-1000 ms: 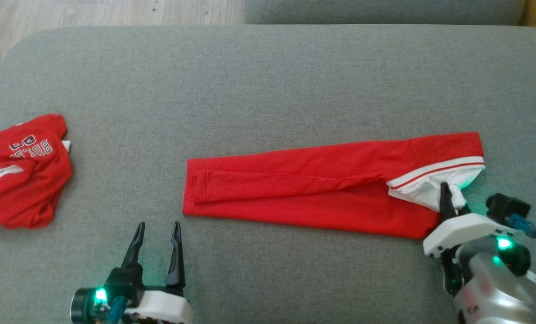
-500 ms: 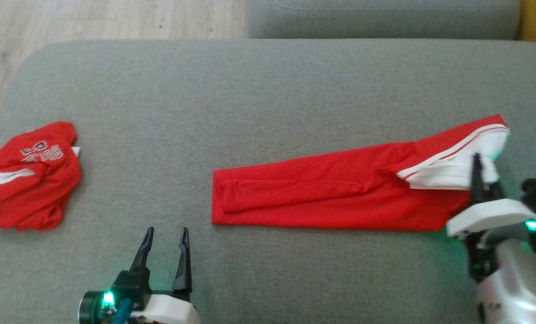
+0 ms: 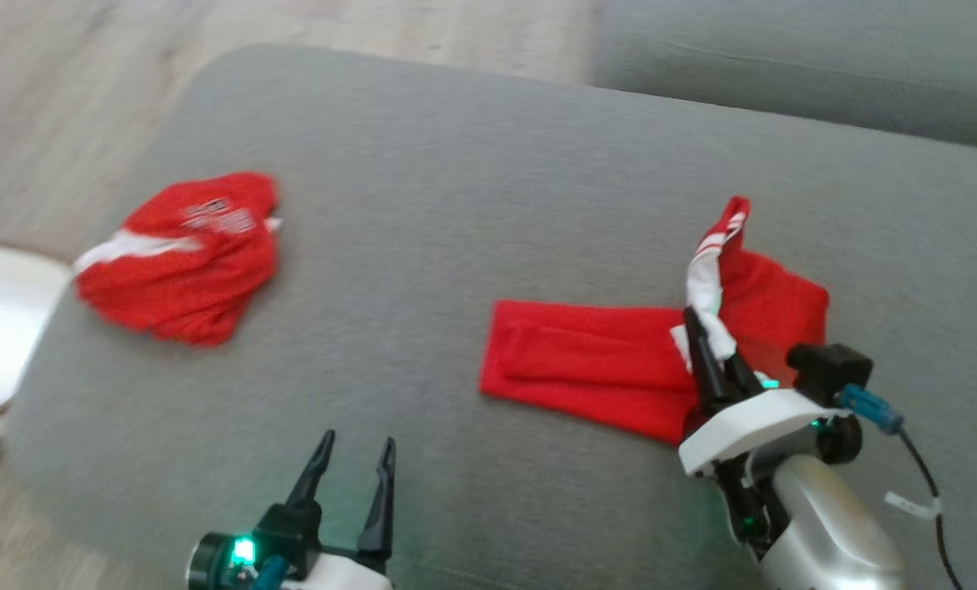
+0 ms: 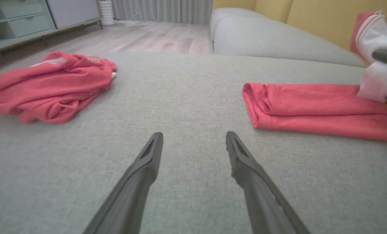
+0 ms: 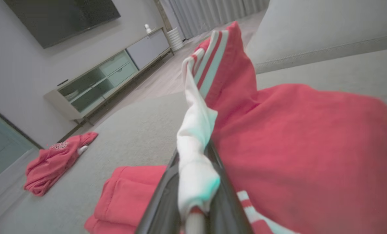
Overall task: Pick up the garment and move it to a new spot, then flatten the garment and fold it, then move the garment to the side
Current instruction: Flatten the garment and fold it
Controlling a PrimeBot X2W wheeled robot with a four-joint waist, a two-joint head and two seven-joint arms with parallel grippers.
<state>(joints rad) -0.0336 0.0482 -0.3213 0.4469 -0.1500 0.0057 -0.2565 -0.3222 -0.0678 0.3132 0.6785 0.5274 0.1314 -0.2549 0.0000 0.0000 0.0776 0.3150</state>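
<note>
Garment [image 3: 587, 369] flat near sofa [image 3: 456, 164] front edge, folded long-ways. R tool [image 3: 706, 336] pinching its white end up for next fold; L tool [image 3: 357, 440] wide, empty. Side move not done.

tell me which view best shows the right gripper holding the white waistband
The right wrist view: the white waistband is pinched in the right gripper up close. The head view shows the hold smaller, from above; the left wrist view catches them at its right edge, partly cut off.
</note>
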